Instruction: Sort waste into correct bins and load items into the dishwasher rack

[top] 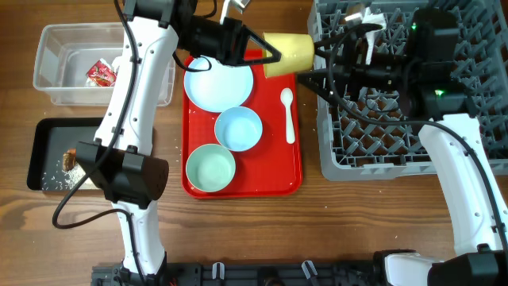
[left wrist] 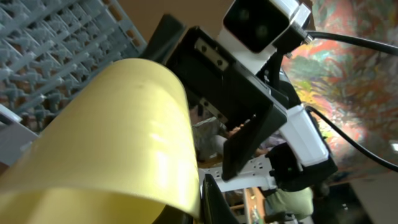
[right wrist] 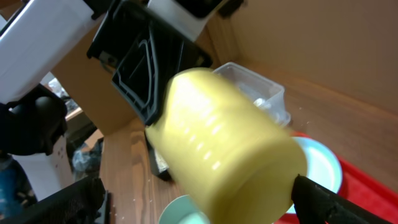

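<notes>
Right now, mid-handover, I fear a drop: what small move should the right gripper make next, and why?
Probably close the right gripper on the small yellow plastic cup: its open fingers flank the cup, which the left gripper holds in the air beside the large grey pegged plastic rack.
</notes>
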